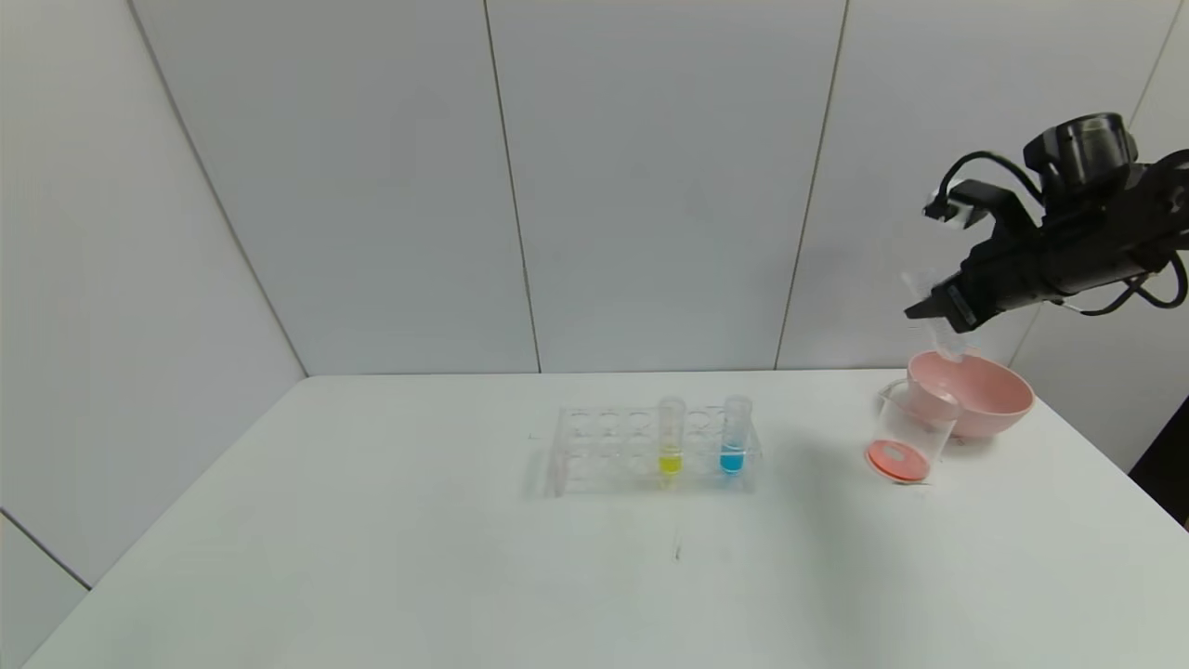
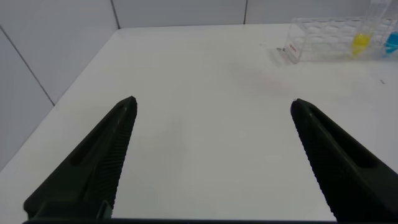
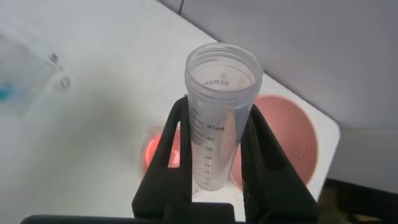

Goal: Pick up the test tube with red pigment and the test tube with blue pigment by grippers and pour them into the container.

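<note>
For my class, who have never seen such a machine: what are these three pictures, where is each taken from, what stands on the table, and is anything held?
This is a two-armed robot. The wide picture comes from its head, looking down at a white table. The other two come from cameras on its wrists.

On the table stand a clear rack holding a yellow-liquid tube and a blue-liquid tube, a glass beaker with red liquid at its bottom, and a pink bowl behind it.

The right claw, raised above the bowl, grips an empty-looking clear tube. The left claw hangs open over bare table, holding nothing.
</note>
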{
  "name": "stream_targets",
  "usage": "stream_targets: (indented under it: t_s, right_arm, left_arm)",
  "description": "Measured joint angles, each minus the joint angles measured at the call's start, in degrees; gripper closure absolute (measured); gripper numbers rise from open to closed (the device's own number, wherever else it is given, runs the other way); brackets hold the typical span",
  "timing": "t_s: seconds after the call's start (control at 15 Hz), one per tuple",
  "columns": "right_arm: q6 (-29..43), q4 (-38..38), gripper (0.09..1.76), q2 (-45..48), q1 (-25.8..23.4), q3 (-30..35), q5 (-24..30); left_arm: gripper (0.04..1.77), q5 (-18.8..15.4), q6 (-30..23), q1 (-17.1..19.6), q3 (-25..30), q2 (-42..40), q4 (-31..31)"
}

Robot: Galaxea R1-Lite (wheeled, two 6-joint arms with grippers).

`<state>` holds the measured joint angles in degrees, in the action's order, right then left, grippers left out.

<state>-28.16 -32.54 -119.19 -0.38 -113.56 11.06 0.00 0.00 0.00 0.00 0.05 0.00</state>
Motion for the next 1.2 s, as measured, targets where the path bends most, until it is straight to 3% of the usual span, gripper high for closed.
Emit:
stream_targets:
  t_s: [0.2,0.33,0.8,0.93,1.2]
  right_arm:
    - [17.8,6.2,1.34,3.8,0.0,2.0,3.3]
    - [22.3,11.3,1.34,6.8,-0.7,7.2,4.0]
    - [27.5,42.0,1.34,20.8,-6.4,41.9,6.7]
    - [28.6,45.1,1.34,23.3,-10.3,46.5,7.1]
    - [28.4,49.5,1.34,20.8,-15.5,47.9,8.3]
  left_arm:
    - [0.05,0.0,0.0,0.0,0.0,0.0,0.0]
    - [0.05,0.0,0.0,0.0,0.0,0.0,0.0]
    - [0.05,0.0,0.0,0.0,0.0,0.0,0.0]
    - [0.05,0.0,0.0,0.0,0.0,0.0,0.0]
    - [0.05,0.0,0.0,0.0,0.0,0.0,0.0]
